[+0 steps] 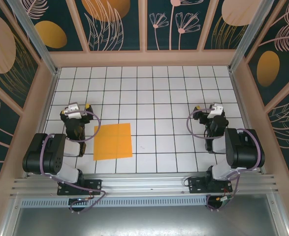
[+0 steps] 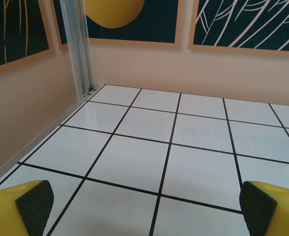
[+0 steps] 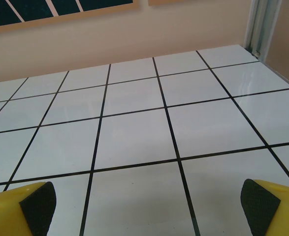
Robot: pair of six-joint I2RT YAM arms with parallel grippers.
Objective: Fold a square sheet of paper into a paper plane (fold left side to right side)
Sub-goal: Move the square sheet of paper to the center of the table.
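— One square sheet of paper (image 1: 113, 141), flat and unfolded on the white tiled table (image 1: 159, 88), near the front edge and left of centre.
— And the left gripper (image 1: 78, 108)?
— Near the sheet's far left corner, apart from it. Its wrist camera shows both fingers (image 2: 34, 200) spread wide over bare tiles.
— The right gripper (image 1: 214, 110)?
— Well apart from the paper, on the right side. Its fingers (image 3: 36, 201) are likewise spread wide, holding nothing.
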